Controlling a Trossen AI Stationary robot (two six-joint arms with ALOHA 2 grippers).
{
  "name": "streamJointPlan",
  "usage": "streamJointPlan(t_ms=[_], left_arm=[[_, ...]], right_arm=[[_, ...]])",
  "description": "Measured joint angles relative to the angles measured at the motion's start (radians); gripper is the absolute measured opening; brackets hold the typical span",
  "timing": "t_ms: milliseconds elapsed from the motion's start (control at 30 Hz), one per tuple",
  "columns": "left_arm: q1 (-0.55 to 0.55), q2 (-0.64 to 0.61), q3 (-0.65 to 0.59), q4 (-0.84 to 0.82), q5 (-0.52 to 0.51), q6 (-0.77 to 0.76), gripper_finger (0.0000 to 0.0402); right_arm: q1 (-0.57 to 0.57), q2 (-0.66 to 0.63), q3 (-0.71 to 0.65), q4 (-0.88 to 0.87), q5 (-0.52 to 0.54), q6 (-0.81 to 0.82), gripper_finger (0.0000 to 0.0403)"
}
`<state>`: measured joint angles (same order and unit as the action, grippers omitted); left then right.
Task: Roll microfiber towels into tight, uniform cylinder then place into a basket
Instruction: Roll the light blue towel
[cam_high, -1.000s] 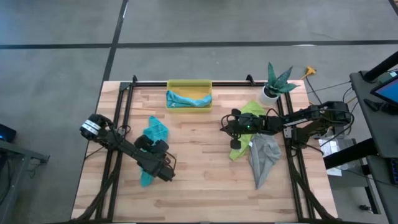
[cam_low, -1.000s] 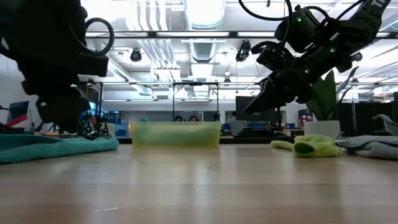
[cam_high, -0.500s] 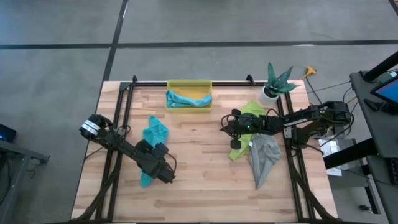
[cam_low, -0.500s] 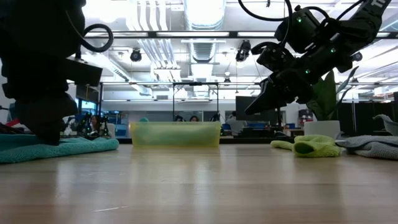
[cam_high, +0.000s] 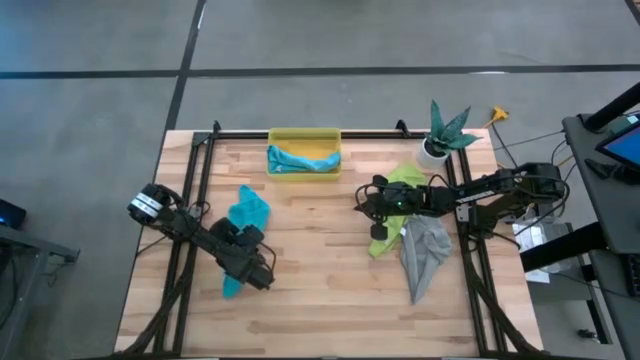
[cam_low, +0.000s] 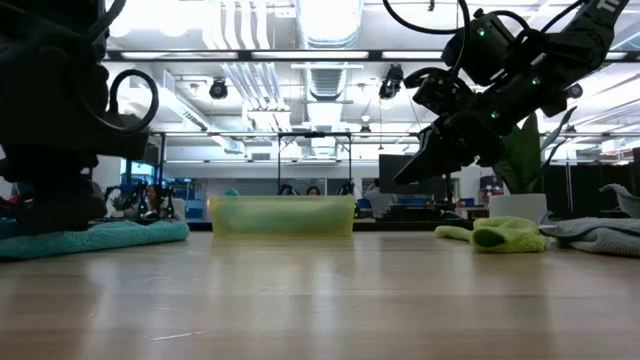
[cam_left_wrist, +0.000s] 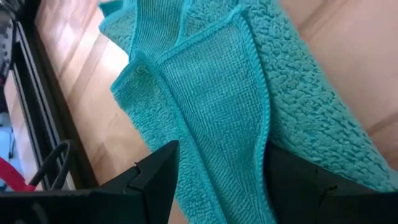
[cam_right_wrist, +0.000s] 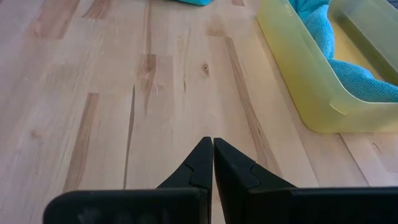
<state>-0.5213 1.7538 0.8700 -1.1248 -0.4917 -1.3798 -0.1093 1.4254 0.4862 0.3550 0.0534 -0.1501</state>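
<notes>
While the left gripper (cam_high: 250, 272) straddles the teal towel (cam_high: 246, 214), the right gripper (cam_high: 362, 197) waits.

Left fingers (cam_left_wrist: 155, 177) half open, cloth between them at the frame's lower left; right fingers pinched together (empty), basket (cam_high: 304, 135) sits upper centre.

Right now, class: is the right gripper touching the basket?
Apart. The right wrist view shows bare table between the shut right gripper and the basket.

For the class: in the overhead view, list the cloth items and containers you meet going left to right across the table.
teal towel under the left gripper → yellow basket holding the light blue towel → lime green towel → plant pot. The grey towel overlaps these last two in left-right position, so it is left out.
</notes>
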Motion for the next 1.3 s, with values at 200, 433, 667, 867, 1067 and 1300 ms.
streamJointPlan(t_ms=[200, 433, 667, 867, 1067, 1300], left_arm=[[0.003, 0.0, 0.016, -0.011, -0.103, 0.006, 0.0205], [0.024, 0.0, -0.028, 0.008, -0.155, -0.001, 0.0177], [0.063, 0.0, -0.075, 0.053, -0.168, -0.003, 0.004], [0.079, -0.002, -0.017, 0.036, -0.345, -0.015, 0.0002], [0.079, -0.002, 0.112, 0.037, -0.431, 0.123, 0.0001], [0.067, -0.003, 0.269, 0.131, -0.446, 0.375, 0.0]], right_arm=[[0.0, 0.0, 0.0, 0.0, 0.0, 0.0, 0.0009], [0.0, 0.0, 0.0, 0.0, 0.0, 0.0, 0.0009], [0.0, 0.0, 0.0, 0.0, 0.0, -0.005, 0.0009], [0.0, 0.0, 0.0, 0.0, 0.0, -0.006, 0.0009], [0.0, 0.0, 0.0, 0.0, 0.0, -0.007, 0.0009], [0.016, 0.0, 0.0, 0.009, -0.011, -0.059, 0.0009]])
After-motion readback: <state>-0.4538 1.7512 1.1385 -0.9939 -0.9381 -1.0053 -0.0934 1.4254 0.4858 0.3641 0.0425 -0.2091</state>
